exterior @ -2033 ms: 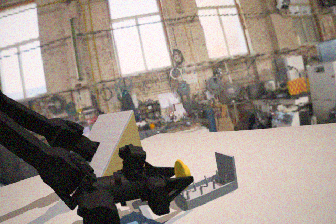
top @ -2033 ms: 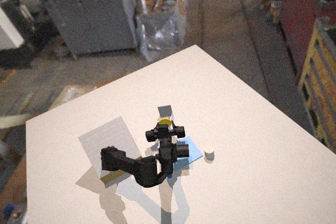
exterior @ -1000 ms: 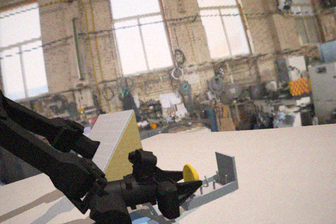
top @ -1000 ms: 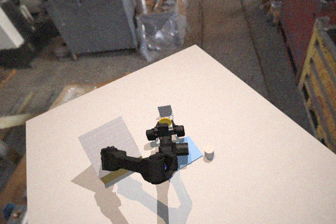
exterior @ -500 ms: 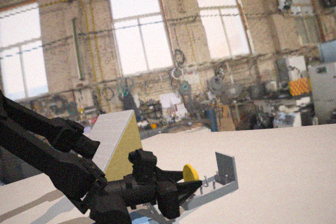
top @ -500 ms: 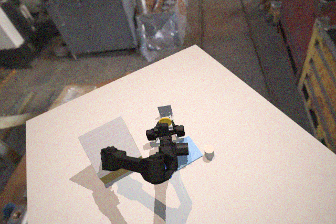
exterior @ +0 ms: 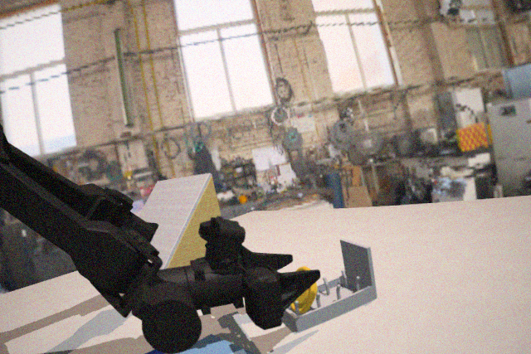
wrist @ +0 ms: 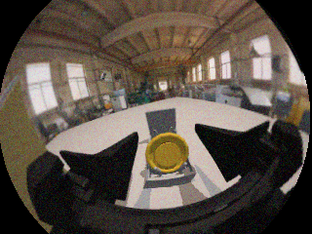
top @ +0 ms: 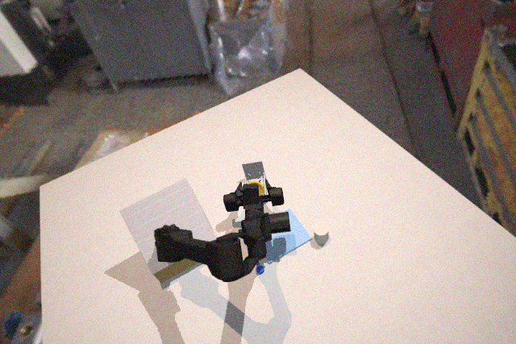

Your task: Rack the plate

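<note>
Pincer [top: 252, 185] [exterior: 305, 265] [wrist: 167, 131] open; gap visible on both sides of plate [exterior: 307, 298] [wrist: 168, 153] in wrist view. Ahead: rack's tall end panel [top: 253, 170] [exterior: 358, 265] [wrist: 161, 120] and upright rails [exterior: 338, 291] obstruct. Large wedge-shaped block [top: 166, 215] [exterior: 177, 213] stands to one side, apart.

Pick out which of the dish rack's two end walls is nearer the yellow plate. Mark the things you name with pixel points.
The low end wall [exterior: 289, 322] [wrist: 170, 183]. The yellow plate [exterior: 306, 299] [wrist: 168, 152] stands close to it; the tall end wall [top: 253, 169] [exterior: 357, 263] [wrist: 161, 119] is farther off.
</note>
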`<state>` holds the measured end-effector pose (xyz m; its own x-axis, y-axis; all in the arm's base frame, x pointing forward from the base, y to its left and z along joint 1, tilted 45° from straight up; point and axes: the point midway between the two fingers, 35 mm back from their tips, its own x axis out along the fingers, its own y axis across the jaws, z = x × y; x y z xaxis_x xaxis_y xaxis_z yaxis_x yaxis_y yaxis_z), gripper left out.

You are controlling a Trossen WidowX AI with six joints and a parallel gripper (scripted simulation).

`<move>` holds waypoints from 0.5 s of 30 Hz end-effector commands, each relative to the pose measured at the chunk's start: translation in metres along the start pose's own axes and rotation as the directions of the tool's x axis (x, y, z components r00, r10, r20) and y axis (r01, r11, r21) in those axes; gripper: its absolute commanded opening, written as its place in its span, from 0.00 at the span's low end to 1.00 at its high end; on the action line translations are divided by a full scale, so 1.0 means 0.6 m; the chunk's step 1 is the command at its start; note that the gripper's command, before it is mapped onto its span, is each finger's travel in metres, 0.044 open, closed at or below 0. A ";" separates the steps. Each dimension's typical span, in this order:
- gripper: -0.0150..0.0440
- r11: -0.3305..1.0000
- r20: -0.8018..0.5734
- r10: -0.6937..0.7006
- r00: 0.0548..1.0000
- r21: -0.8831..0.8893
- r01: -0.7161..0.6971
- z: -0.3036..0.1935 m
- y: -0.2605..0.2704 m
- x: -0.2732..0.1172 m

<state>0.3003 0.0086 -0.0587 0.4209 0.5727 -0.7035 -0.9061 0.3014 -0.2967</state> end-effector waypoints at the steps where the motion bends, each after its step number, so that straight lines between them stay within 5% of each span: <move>1: 0.93 1.000 0.005 0.000 1.000 -0.018 0.000 0.077 -0.003 -0.005; 5: 0.93 1.000 0.020 -0.007 1.000 -0.019 0.008 0.149 -0.004 -0.014; 15: 0.93 0.994 -0.054 0.042 0.998 0.108 -0.036 0.152 0.002 -0.006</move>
<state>0.3019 0.0723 0.0023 0.4013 0.5664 -0.7199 -0.9111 0.3276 -0.2502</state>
